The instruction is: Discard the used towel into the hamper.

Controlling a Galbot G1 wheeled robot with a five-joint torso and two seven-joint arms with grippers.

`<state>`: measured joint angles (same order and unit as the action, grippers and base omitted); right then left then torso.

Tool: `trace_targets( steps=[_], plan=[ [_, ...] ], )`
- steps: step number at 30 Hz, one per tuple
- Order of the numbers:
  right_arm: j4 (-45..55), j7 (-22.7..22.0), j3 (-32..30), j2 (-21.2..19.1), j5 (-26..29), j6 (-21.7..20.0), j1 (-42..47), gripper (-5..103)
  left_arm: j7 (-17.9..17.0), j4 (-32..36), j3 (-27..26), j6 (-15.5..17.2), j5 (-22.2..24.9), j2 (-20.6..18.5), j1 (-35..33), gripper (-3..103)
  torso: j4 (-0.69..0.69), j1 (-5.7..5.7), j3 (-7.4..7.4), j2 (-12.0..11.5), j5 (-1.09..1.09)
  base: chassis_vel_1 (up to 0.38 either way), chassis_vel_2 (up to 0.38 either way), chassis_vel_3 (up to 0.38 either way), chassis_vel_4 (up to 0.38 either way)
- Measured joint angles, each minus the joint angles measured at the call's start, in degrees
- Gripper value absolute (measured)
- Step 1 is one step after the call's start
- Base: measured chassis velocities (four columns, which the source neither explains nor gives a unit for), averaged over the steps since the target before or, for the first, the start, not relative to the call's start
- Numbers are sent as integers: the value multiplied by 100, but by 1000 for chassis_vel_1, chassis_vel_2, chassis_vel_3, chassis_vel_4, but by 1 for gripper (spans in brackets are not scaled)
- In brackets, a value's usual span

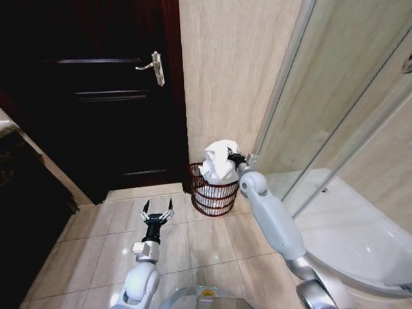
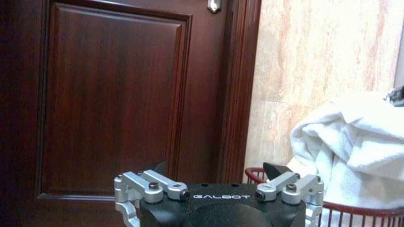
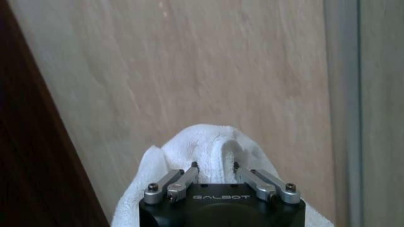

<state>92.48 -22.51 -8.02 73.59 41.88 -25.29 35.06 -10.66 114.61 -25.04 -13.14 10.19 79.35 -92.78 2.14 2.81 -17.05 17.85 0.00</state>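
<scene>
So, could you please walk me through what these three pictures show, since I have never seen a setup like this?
This is a wheeled robot with two arms, each ending in a claw. The wide picture comes from a camera on its head, looking down at a tiled bathroom floor. The other two come from cameras on its wrists. The right claw is shut on a white towel, holding it over a round reddish-brown hamper that stands by the wall, between a dark door and a glass shower. The left claw hangs open over the floor, holding nothing.
</scene>
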Motion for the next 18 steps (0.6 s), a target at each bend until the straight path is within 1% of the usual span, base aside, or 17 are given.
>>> trace_targets(
  steps=[1,9,16,18],
  plan=[
    [-28,8,-41,-67,140,-101,30,17,0,9,23,14,-17,4,-13,100,-1,-16,35,-50,0,0,0,0,0],
    [-479,262,-39,-119,297,-169,-31,17,-12,-80,141,15,-120,112,101,100,1,-76,148,-223,1,0,0,0,0],
    [-612,252,15,-111,295,-240,-82,17,-13,-72,196,17,-170,127,134,100,0,-132,240,-372,1,0,0,0,0],
    [-603,242,57,-115,283,-280,-82,17,-13,-79,196,-39,-170,96,134,100,0,-147,277,-425,0,0,0,0,0]
  ],
)
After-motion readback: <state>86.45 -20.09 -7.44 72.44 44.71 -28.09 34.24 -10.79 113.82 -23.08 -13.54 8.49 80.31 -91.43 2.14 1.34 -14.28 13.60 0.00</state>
